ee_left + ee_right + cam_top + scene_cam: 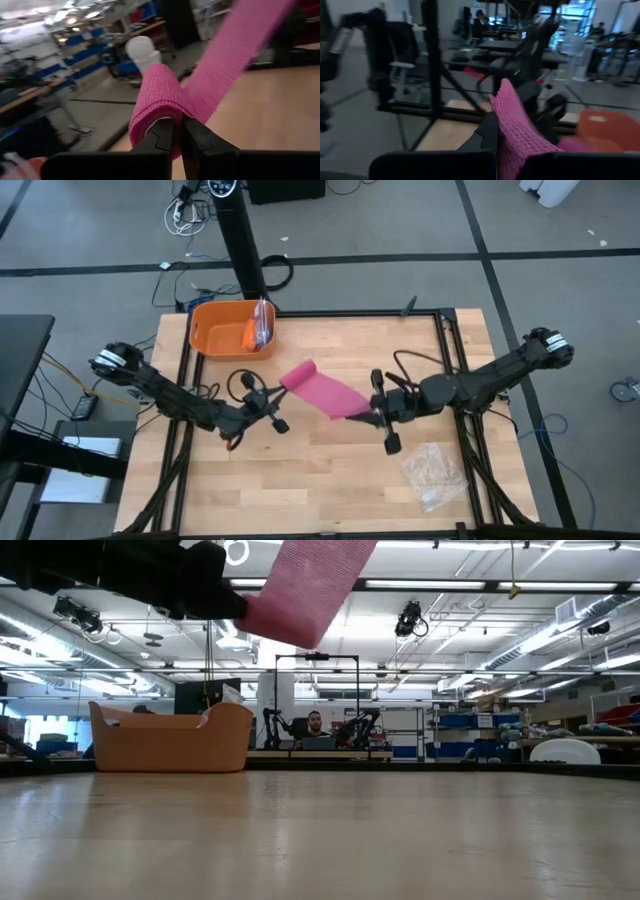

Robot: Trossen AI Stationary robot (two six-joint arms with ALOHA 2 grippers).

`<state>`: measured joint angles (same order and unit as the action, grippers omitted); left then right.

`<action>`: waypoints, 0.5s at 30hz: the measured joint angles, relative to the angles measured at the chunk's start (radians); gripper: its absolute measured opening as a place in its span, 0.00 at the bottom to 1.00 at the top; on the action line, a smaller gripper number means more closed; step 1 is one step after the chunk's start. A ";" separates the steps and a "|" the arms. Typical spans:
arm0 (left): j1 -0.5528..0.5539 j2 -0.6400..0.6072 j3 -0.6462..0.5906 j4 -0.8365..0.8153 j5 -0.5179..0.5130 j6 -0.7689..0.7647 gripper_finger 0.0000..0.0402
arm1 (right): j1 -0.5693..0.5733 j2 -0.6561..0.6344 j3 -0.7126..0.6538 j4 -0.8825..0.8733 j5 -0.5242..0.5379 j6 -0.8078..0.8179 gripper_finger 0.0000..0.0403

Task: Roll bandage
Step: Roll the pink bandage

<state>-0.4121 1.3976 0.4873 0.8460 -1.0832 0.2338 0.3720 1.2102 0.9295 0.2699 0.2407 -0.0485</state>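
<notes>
Stretching above the middle of the table [330, 470], the bandage [325, 392] runs as a flat pink band from ten o'clock to four o'clock between the arms. The left gripper [272, 402] pinches its rolled end, jaws closed on the cloth. The right gripper [378, 412] clamps the other end, with the orange tub [215, 335] at eleven o'clock.
</notes>
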 joint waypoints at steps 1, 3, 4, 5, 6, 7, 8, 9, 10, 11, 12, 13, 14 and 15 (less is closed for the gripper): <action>0.000 0.013 0.001 -0.001 0.025 -0.014 0.05 | -0.010 0.007 0.037 -0.037 0.005 -0.017 0.00; 0.000 0.040 0.017 -0.004 0.070 -0.033 0.05 | -0.035 0.024 0.109 -0.107 0.010 -0.046 0.00; 0.000 0.055 0.027 -0.003 0.089 -0.033 0.05 | -0.049 0.033 0.145 -0.134 0.011 -0.059 0.00; 0.000 0.069 0.041 -0.003 0.112 -0.032 0.05 | -0.063 0.040 0.179 -0.159 0.012 -0.073 0.00; 0.000 0.084 0.058 -0.005 0.140 -0.031 0.05 | -0.076 0.047 0.210 -0.180 0.013 -0.085 0.00; 0.000 0.103 0.076 -0.005 0.172 -0.028 0.05 | -0.090 0.053 0.239 -0.205 0.013 -0.096 0.00; 0.000 0.119 0.093 -0.006 0.205 -0.028 0.05 | -0.103 0.065 0.268 -0.227 0.014 -0.106 0.00; 0.000 0.136 0.110 -0.007 0.234 -0.023 0.05 | -0.117 0.075 0.293 -0.240 0.014 -0.117 0.00; 0.000 0.155 0.129 -0.008 0.256 -0.013 0.05 | -0.128 0.082 0.313 -0.264 0.014 -0.127 0.00; 0.000 0.176 0.151 -0.007 0.281 -0.002 0.05 | -0.140 0.091 0.334 -0.287 0.014 -0.134 0.00; 0.000 0.194 0.172 -0.008 0.302 0.009 0.05 | -0.152 0.100 0.354 -0.296 0.013 -0.138 0.00; 0.000 0.211 0.190 -0.010 0.319 0.021 0.05 | -0.165 0.106 0.372 -0.307 0.013 -0.144 0.00; 0.000 0.228 0.213 -0.011 0.334 0.026 0.05 | -0.178 0.111 0.386 -0.334 0.012 -0.153 0.00; 0.000 0.241 0.235 -0.012 0.361 0.033 0.05 | -0.191 0.114 0.398 -0.352 0.013 -0.159 0.00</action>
<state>-0.4122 1.6383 0.7221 0.8338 -0.7221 0.2673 0.1809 1.3244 1.3273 -0.0823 0.2535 -0.2079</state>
